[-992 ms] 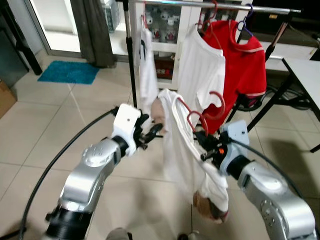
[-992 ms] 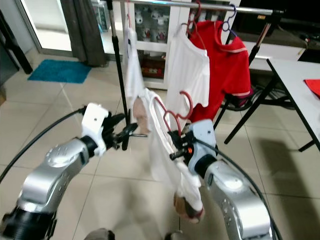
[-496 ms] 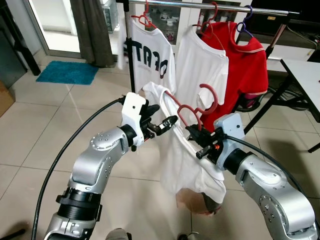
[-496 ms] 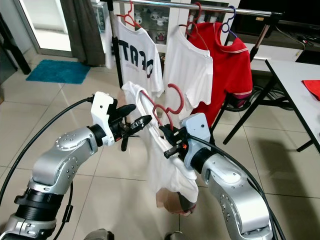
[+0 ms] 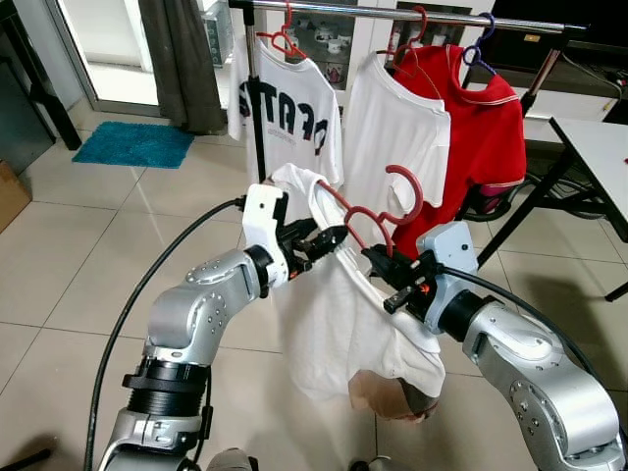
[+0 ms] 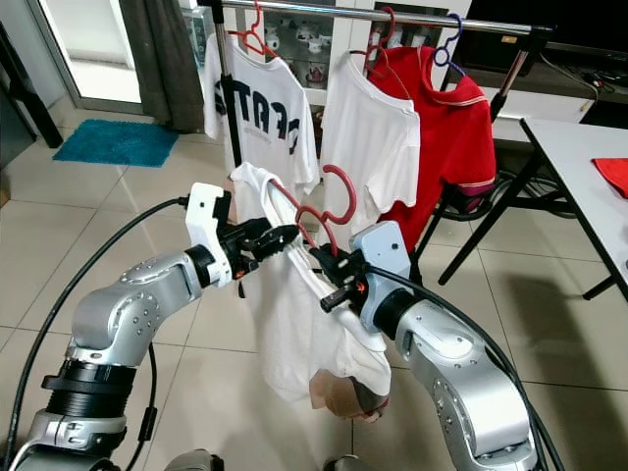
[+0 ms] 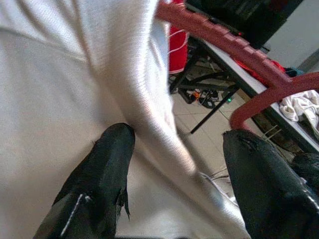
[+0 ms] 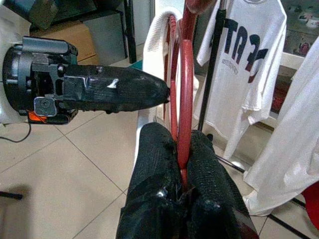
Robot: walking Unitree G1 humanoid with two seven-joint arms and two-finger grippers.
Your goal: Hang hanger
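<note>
Clamped tight on the red hanger, your right gripper pinches one of its arms beside the arch that carries the hook, pads pressed from both sides. Your left gripper has its fingers spread, and the collar band of the white shirt runs between them without being squeezed; from the head views its tips sit at the shirt's shoulder, just beside the hanger's arm.

The hanger carries that shirt in mid-air in front of you, below and short of the rail, tilted so the hook leans toward the red shirt. Three garments already hang on the rail: a printed white shirt near the left end, a plain white one in the middle and the red one toward the right.

Watch these risks:
- You hold one hanger arm with one pinch, so the shirt's weight could twist the hanger in the pads and turn the hook away from the rail.
- With the left fingers apart, the collar may slide off the hanger's shoulder as you lift.
- Free rail seems to lie between the printed shirt and the plain white one; drift right and the hook could snag a hanging shirt or another hanger.
- The dangling hem could catch your right arm.
</note>
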